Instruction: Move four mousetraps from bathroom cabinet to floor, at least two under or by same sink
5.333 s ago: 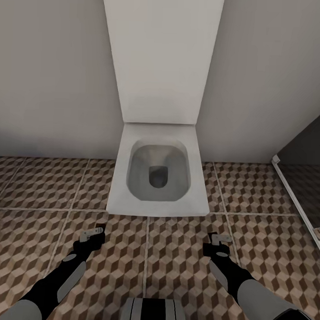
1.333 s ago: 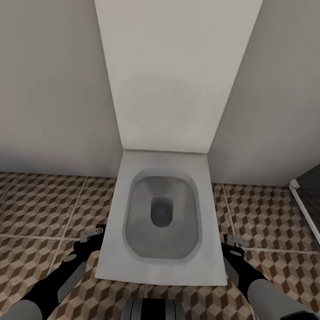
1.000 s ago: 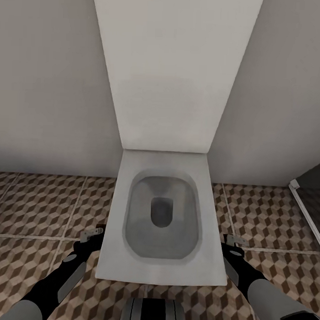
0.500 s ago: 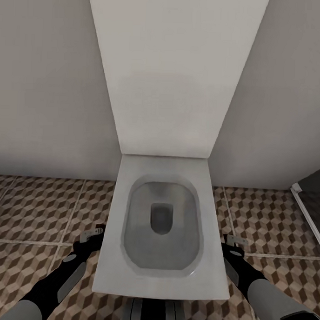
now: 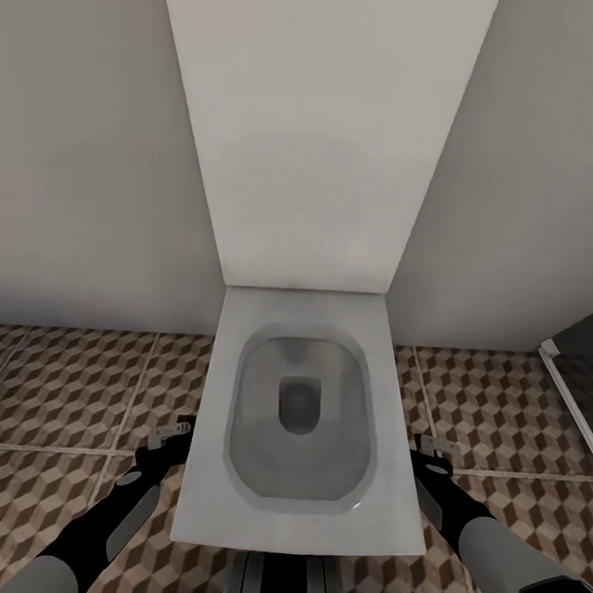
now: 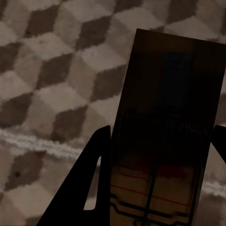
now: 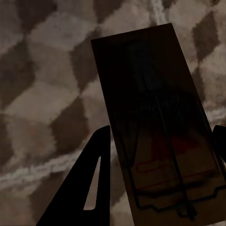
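Two grippers, left (image 5: 171, 435) and right (image 5: 434, 448), each clamp a mousetrap (image 6: 165, 141) (image 7: 157, 122) above the floor (image 5: 68, 381), flanking a toilet (image 5: 300, 417).

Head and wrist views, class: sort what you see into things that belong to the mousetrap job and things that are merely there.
Belongs to the job:
- mousetrap held in the left gripper
- second mousetrap held in the right gripper
- bathroom floor, cube-patterned tiles

Merely there:
- white toilet, directly ahead between the arms
- grey wall
- dark panel with a white frame at the right edge
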Controlling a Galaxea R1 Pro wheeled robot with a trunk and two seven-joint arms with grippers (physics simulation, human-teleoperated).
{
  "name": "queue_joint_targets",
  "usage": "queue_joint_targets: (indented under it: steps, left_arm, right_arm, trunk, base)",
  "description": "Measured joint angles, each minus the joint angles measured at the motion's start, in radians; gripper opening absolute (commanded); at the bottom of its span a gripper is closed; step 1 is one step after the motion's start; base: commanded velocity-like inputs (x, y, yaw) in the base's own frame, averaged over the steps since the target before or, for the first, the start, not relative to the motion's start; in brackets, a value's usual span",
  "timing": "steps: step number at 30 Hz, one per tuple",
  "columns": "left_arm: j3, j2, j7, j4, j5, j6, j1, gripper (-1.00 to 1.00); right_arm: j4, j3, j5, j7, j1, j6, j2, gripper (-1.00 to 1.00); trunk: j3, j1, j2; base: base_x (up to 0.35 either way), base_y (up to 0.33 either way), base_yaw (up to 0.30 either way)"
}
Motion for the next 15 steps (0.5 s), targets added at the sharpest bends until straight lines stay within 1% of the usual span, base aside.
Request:
queue_joint_targets:
  steps: [15]
  left_arm:
    - [-0.001,-0.001,0.0,0.008,0.0,0.002,0.0,-1.0]
  right_arm:
    - [0.002,0.0,-0.001,0.0,0.0,0.004,-0.003,-1.0]
  trunk:
    - [0.0,0.0,0.0]
  base:
    - [0.0,0.0,0.0]
